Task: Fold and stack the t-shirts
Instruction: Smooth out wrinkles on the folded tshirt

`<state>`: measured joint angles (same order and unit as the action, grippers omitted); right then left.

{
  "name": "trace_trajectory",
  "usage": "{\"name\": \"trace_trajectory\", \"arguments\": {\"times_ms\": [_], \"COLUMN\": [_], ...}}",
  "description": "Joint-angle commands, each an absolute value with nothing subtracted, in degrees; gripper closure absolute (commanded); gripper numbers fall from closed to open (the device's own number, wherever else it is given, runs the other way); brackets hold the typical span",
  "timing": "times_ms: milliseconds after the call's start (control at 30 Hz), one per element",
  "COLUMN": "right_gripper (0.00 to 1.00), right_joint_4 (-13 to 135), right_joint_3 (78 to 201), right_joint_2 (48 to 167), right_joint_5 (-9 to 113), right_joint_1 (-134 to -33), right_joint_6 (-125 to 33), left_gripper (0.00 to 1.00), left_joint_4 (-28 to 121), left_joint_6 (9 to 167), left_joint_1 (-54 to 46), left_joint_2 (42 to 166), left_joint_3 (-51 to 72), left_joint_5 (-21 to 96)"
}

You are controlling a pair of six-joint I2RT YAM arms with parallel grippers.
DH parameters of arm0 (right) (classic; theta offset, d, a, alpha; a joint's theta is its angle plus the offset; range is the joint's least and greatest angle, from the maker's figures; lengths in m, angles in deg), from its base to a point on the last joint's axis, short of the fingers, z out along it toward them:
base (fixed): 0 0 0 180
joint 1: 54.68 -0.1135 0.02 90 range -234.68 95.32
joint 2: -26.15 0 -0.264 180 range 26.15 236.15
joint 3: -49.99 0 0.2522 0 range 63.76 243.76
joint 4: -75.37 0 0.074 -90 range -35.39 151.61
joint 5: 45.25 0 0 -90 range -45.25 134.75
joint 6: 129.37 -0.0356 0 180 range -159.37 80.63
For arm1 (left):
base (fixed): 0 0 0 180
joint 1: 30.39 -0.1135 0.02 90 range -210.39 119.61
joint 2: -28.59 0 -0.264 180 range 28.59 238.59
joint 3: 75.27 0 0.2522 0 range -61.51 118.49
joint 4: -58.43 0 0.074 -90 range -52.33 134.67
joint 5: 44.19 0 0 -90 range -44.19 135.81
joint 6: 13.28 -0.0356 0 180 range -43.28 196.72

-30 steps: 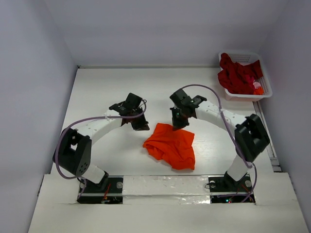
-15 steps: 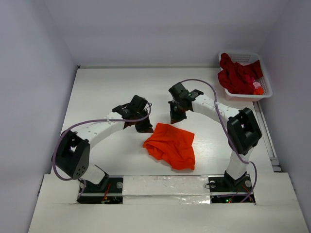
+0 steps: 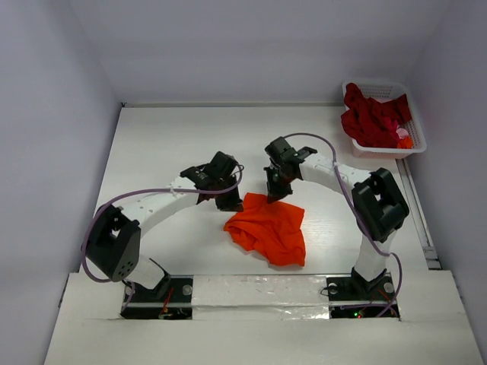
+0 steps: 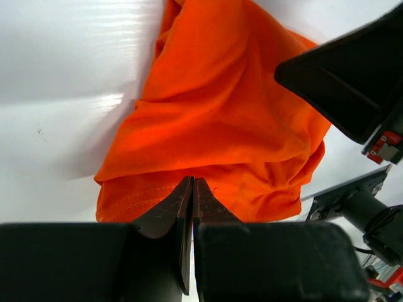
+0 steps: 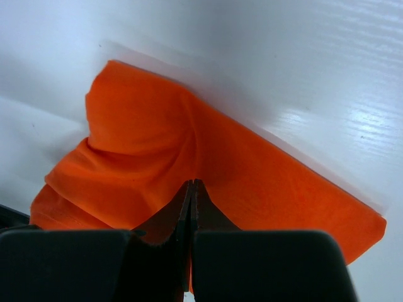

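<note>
Orange t-shirt lies crumpled and unfolded on the white worktop, at the lower centre of the overhead view, between the two arms; judging by that heap, folding has not yet begun. At its upper-left edge hangs the left end effector, fingers pressed flat together, tips over the stitched hem; at its upper edge stands the right end effector, likewise closed, tips over a fold; whether either has pinched any fabric I cannot tell; two stations along one edge suggest an aim to spread the shirt flat. Well apart, in the upper right, the white lattice basket holds the darker red t-shirts, heaped above its rim; a small pink and orange scrap shows at its right side.
</note>
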<state>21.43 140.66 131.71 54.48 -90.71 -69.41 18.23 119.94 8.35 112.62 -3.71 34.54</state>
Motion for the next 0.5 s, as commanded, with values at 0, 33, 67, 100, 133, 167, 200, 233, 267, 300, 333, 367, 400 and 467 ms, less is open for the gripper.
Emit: {"name": "trace_trajectory", "arguments": {"times_ms": [0,33,67,100,133,167,200,233,267,300,333,367,400,467], "right_gripper": [1.0,1.0,1.0,1.0,1.0,1.0,1.0,1.0,1.0,1.0,1.0,1.0,1.0,1.0], "right_joint_4": [24.3,24.4,24.8,24.9,25.0,25.1,25.3,25.4,25.6,25.7,25.9,26.0,26.2,27.0], "right_joint_3": [139.2,138.7,138.0,137.8,137.7,137.5,137.2,137.1,137.1,137.0,136.9,136.8,136.6,136.4], "right_joint_2": [130.3,130.0,129.9,129.8,129.8,129.9,129.8,129.9,130.1,130.3,130.9,131.3,131.5,132.1], "right_joint_5": [56.6,56.7,57.0,57.1,57.2,57.4,57.5,57.7,57.8,57.9,58.5,58.5,59.2,59.8], "right_joint_1": [-91.0,-91.0,-91.0,-91.0,-91.0,-91.0,-91.0,-91.0,-91.0,-91.0,-91.0,-91.0,-91.0,-91.0], "right_joint_6": [-69.9,-70.0,-70.0,-70.0,-70.0,-70.0,-70.1,-70.1,-70.1,-70.1,-70.1,-70.1,-70.1,-70.4], "left_gripper": [1.0,1.0,1.0,1.0,1.0,1.0,1.0,1.0,1.0,1.0,1.0,1.0,1.0,1.0], "left_joint_4": [16.9,17.1,17.2,17.8,17.9,18.1,18.3,18.3,18.2,17.9,17.5,17.5,17.1,16.9], "left_joint_6": [118.6,118.7,119.0,119.1,119.3,119.3,119.3,119.3,119.1,118.6,118.5,118.2,117.9,117.8], "left_joint_1": [9.6,10.2,10.2,10.8,10.8,10.8,11.5,12.1,12.1,12.8,13.4,14.2,14.3,15.6], "left_joint_2": [112.5,112.5,112.5,112.5,112.7,112.9,113.1,113.8,114.1,114.6,115.5,115.9,116.6,117.2], "left_joint_3": [-3.3,-3.5,-3.6,-3.9,-4.0,-4.1,-4.0,-3.9,-3.9,-3.8,-3.7,-3.7,-4.0,-4.7], "left_joint_5": [36.0,36.0,36.1,36.1,36.1,36.0,35.9,36.0,36.2,36.7,36.9,37.2,37.7,37.7]}}
